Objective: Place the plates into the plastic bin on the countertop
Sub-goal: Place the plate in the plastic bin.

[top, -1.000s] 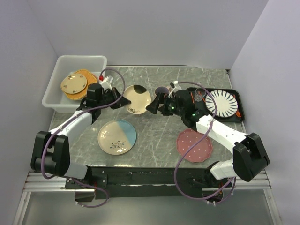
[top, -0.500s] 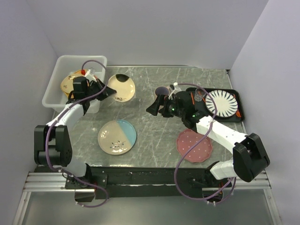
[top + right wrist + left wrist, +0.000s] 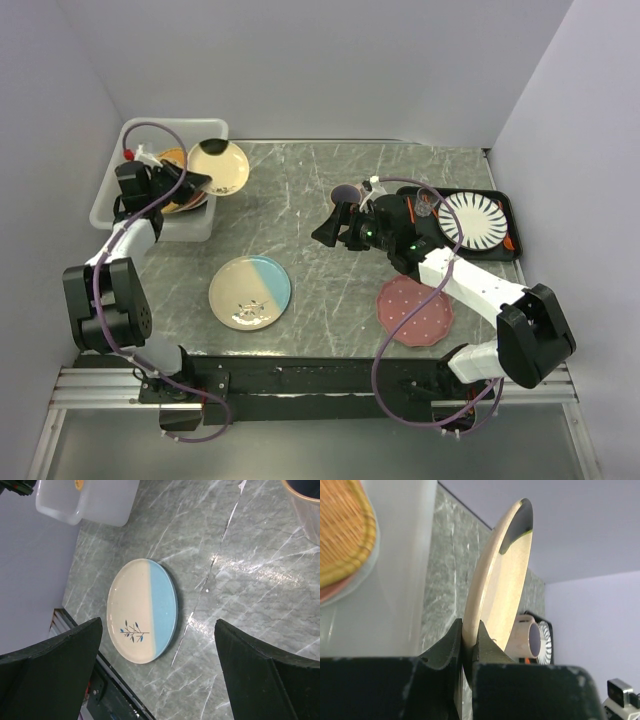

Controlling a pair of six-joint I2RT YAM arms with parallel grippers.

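Plate [image 3: 220,168]: cream, black patch, over bin [image 3: 108,214] rim.
Left gripper [image 3: 196,181]: pinching plate's edge.
Right gripper [image 3: 322,231]: spread, empty, above countertop [image 3: 330,290].

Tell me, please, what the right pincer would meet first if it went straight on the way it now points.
Probably the cream-and-blue plate, lying flat on the countertop straight ahead between the fingers of the open right pincer. Depth is unclear, so it might touch bare countertop beside the plate's blue edge.
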